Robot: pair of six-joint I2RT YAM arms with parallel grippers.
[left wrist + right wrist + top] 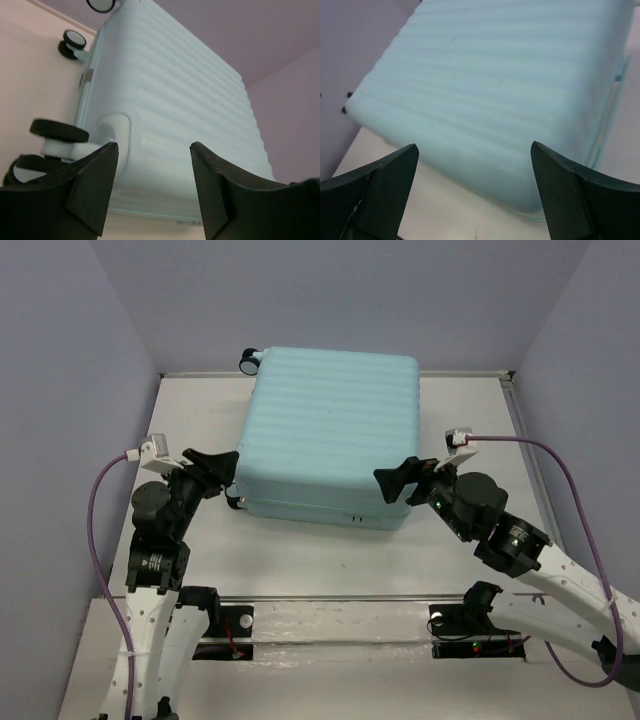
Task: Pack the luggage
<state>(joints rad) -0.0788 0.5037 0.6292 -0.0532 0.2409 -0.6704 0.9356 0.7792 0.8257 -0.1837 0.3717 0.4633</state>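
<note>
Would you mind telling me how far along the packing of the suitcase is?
Looks done: the suitcase lies flat with its shells shut. In hand: nothing; the left claw and right claw are both open at its near corners. Left: probably only fastening, if needed; whether it is zipped cannot be seen.

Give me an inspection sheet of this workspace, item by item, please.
Surface: white table, carrying the luggage.
Job's things: aqua luggage closed, lying flat, ribbed shell up, black wheels on its left side.
Clutter: nothing seen.
Grippers: left tool open at the near left corner, beside a wheel; right tool open wide at the near right corner; neither holds anything.
Cables: purple cables loop from both wrists, clear of the luggage.
Surroundings: plain pale walls on three sides.
</note>
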